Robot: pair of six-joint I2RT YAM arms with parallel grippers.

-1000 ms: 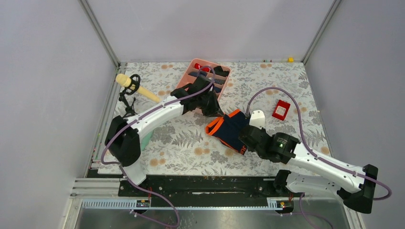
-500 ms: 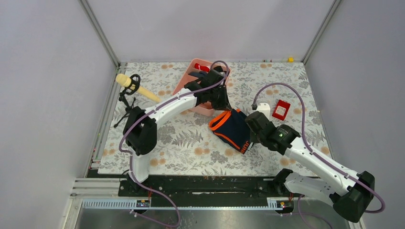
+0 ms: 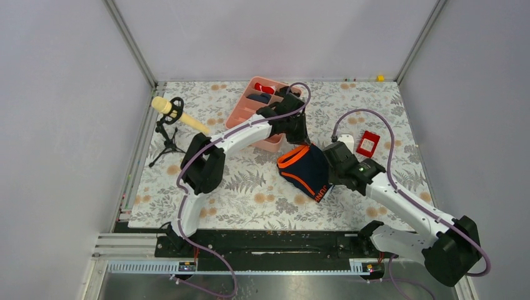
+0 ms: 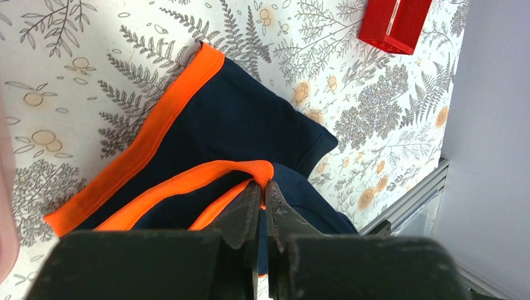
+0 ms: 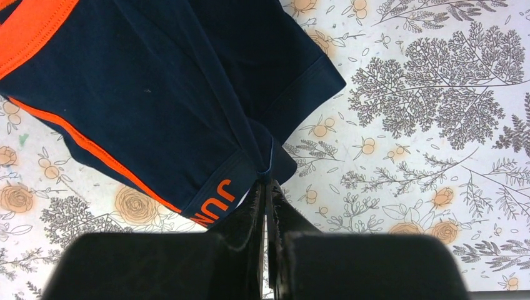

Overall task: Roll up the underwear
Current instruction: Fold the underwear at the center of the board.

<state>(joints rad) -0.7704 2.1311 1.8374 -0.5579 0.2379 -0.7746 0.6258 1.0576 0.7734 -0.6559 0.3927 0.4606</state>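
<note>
At the far left of your bench (image 3: 250, 194) a yellow foam-headed microphone (image 3: 164, 105) sits tilted on a small black tripod (image 3: 166, 147). To the right of it, toward the back, is the pink tray (image 3: 240, 115), with small rolled garments in its compartments (red and dark ones, as far as the overhead view lets you tell).

Your left arm reaches past the tray's near right corner. Its tool (image 4: 262, 190) is clenched on the underwear (image 3: 305, 170): in the left wrist view the two fingertips are pressed together on a fold of the orange waistband. A second run of that orange band lies stretched out farther from the tool, over the floral surface.

The underwear itself is in the middle of the bench, just in front of the tray and between your two tools. It is dark navy with an orange band at its left end and a thin orange seam along its near side.

Your right tool (image 5: 265, 184) is also clamped shut on the cloth. The right wrist view shows it pinching the navy leg hem, right beside orange lettering that reads "JUN".

Behind the right arm, a red box (image 3: 368, 143) lies clear of the underwear.
</note>
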